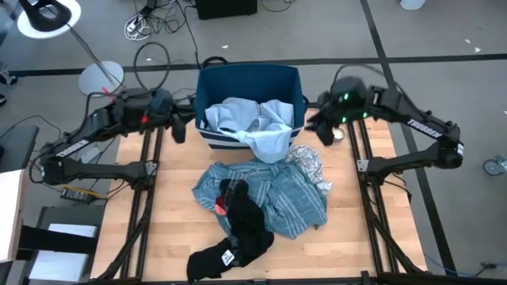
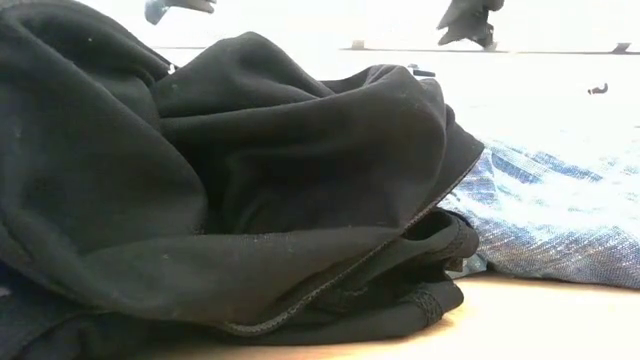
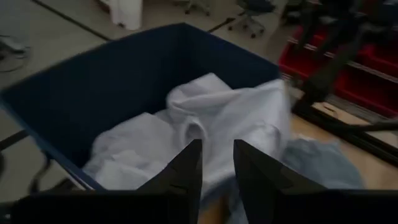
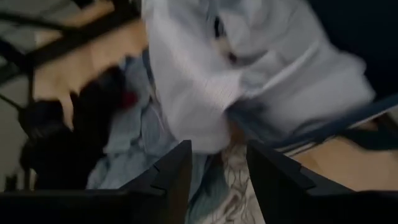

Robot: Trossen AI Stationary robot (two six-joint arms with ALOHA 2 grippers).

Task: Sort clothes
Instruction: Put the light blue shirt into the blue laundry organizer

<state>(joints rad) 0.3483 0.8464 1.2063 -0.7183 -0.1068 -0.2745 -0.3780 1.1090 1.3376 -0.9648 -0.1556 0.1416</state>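
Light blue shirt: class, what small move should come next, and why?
Probably nudge the light blue shirt fully into the dark blue bin: part of it drapes over the front rim, and both the left gripper and the right gripper are open and empty beside it.

Dark arms [image 1: 103,142], white TROSSEN lettering.

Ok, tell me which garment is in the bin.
The light blue shirt: it fills the dark blue bin and droops over its front rim; the other clothes lie on the table.
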